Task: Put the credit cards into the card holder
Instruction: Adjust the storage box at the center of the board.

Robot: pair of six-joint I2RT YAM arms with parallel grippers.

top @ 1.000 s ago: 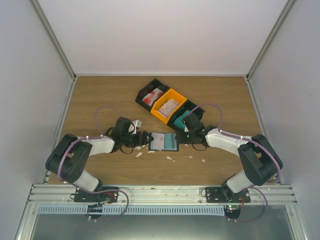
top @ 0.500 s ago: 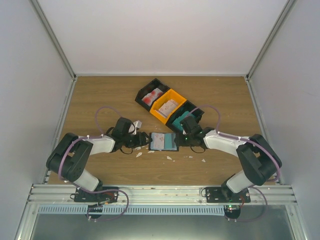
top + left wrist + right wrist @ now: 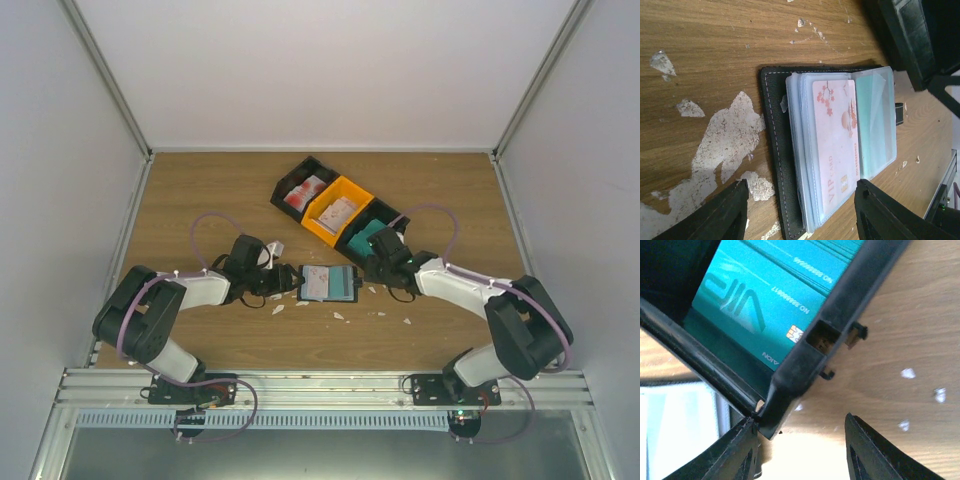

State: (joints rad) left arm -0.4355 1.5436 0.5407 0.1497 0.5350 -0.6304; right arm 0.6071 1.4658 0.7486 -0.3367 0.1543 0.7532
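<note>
1. The card holder (image 3: 328, 283) lies open on the table (image 3: 200, 190), with a pink card (image 3: 835, 145) in its sleeve.
2. Left hand (image 3: 287, 282), released, sits at its 9 o'clock.
3. Right hand (image 3: 375, 265), released, is at its 2 o'clock, by the near corner of the black bin (image 3: 840, 305) holding teal cards (image 3: 755, 295).

A corner of the black open-topped plastic bin (image 3: 805, 340) stood just ahead of the right fingers (image 3: 872, 460); scrap-flecked wooden counter (image 3: 300, 345) lay open toward the bases.
</note>
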